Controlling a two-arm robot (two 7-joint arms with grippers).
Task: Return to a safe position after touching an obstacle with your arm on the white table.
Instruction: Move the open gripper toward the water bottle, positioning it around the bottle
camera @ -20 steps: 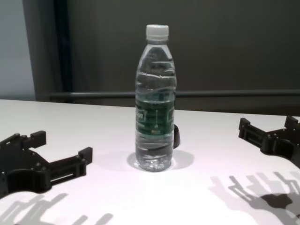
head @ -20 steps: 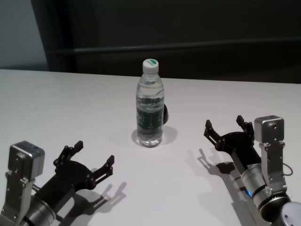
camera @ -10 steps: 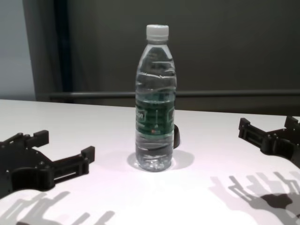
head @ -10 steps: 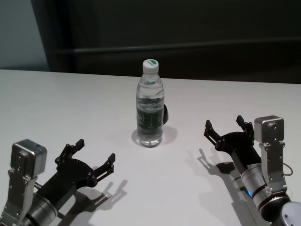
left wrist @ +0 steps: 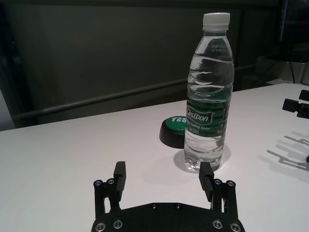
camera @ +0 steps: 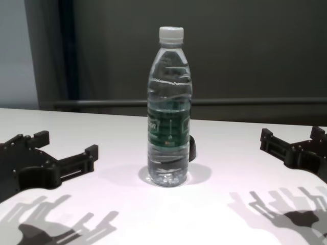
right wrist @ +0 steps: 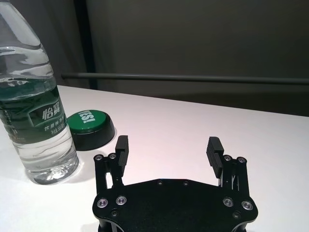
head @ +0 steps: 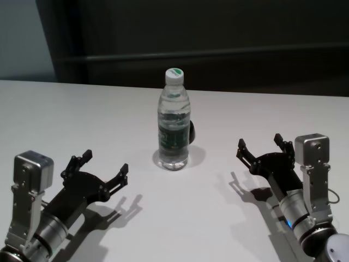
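Note:
The obstacle, a tall clear water bottle with a white cap and dark green label, stands upright in the middle of the white table. It also shows in the chest view, the left wrist view and the right wrist view. My left gripper is open and empty. It hovers above the table, nearer me and to the left of the bottle, apart from it. My right gripper is open and empty, to the right of the bottle.
A low black puck with a green top lies just behind the bottle, mostly hidden by it in the head view. It also shows in the right wrist view. A dark wall with a rail runs behind the table's far edge.
My left gripper has moved a little forward over the table and its shadow has moved with it. The bottle and the right arm have not moved.

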